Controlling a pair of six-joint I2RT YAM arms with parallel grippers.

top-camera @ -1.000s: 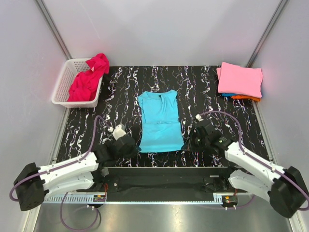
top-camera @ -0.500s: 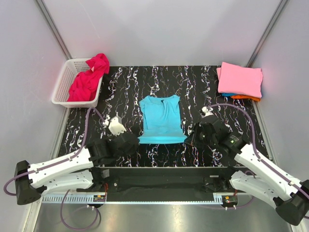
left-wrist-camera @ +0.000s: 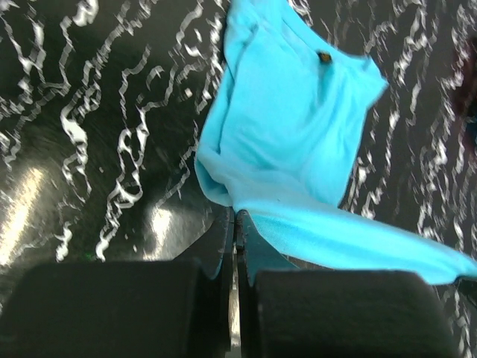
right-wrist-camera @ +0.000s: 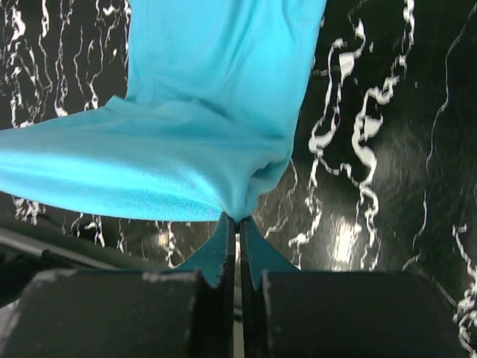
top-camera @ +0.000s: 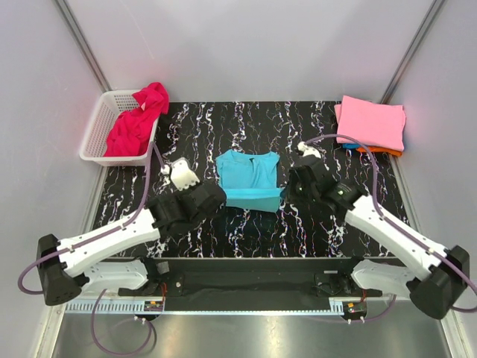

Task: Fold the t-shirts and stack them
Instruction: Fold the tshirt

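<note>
The turquoise t-shirt (top-camera: pixel 250 177) lies in the middle of the black marbled table, its lower half lifted and folded toward the collar. My left gripper (top-camera: pixel 218 195) is shut on the shirt's lower left corner (left-wrist-camera: pixel 223 195). My right gripper (top-camera: pixel 286 188) is shut on the lower right corner (right-wrist-camera: pixel 242 205). The hem hangs stretched between them. A magenta-red t-shirt (top-camera: pixel 138 119) lies heaped in the white basket (top-camera: pixel 97 134) at the back left. A folded stack with a light pink t-shirt (top-camera: pixel 370 123) on top, blue and orange below, sits at the back right.
Grey walls enclose the table on three sides. The black marbled tabletop (top-camera: pixel 246 231) lies bare in front of the shirt. The arms' bases and a metal rail run along the near edge.
Both grippers have moved away from the near edge toward the back, carrying the turquoise shirt's hem up over its body. The visible shirt has become shorter.
</note>
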